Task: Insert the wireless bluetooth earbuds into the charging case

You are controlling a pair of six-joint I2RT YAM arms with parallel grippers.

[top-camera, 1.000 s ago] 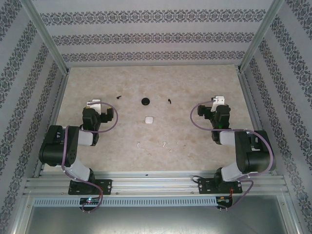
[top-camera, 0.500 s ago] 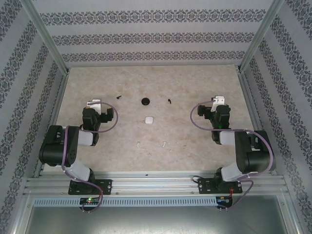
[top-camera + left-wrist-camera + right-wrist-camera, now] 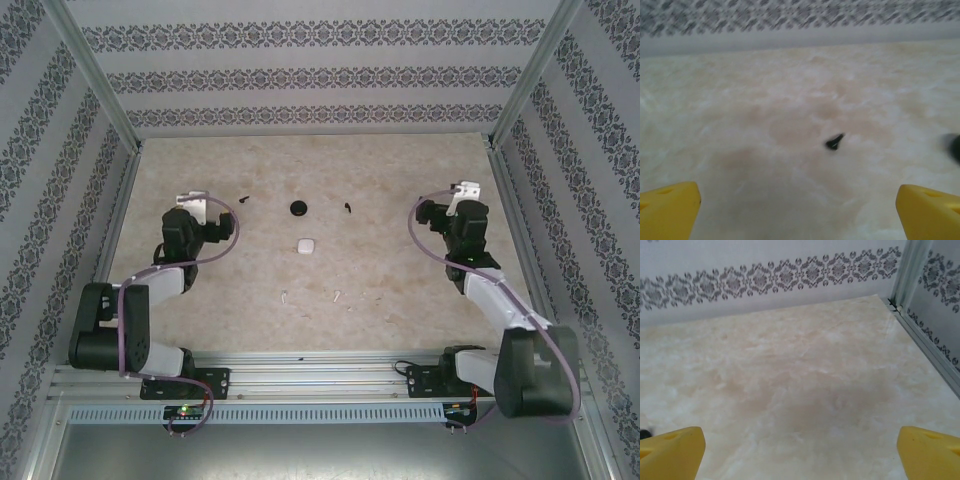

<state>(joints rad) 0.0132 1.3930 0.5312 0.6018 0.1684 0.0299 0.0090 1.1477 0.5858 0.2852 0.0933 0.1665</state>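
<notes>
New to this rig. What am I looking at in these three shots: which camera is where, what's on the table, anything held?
Two robot arms are bolted at the table's near edge. The wide shot is from a fixed camera above and behind them; the other two are from cameras on each wrist, the yellow corners being that gripper's own fingers. On the table lie a white charging case, one earbud and a second earbud nearer the arms, a black round object, and two small dark bits. The left gripper and right gripper are open, holding nothing.
</notes>
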